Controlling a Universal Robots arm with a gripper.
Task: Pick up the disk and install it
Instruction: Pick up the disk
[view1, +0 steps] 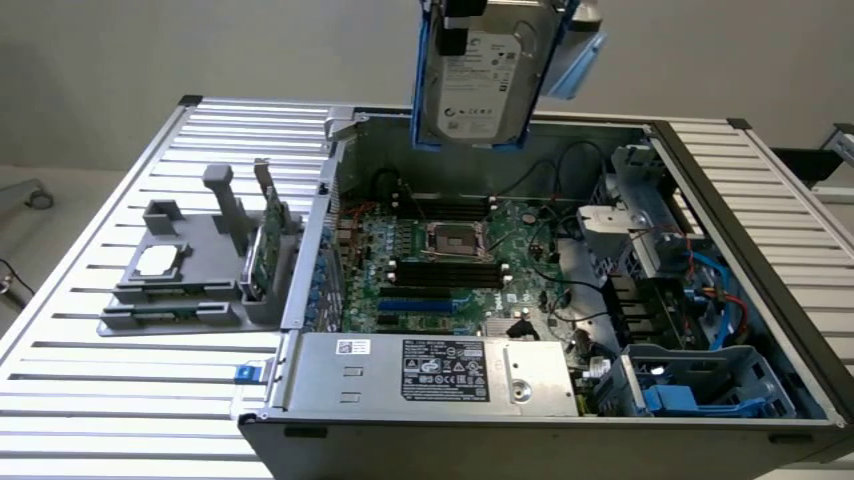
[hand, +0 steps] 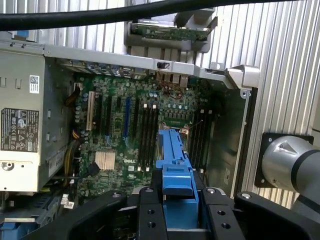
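- Fingers (hand: 150, 210) of my gripper (hand: 177, 195) are clamped on the disk (view1: 483, 80), gripping its blue carrier.
- I see the disk hanging upright in the air above the open computer case (view1: 534, 450) and its motherboard (view1: 447, 250).

The exterior view looks down from high at the whole open computer case (view1: 441, 440) on the table (view1: 107, 390). The wrist view, nearer, looks past the tool (hand: 178, 197) into it; both share the motherboard (view1: 514, 235) (hand: 112, 135).
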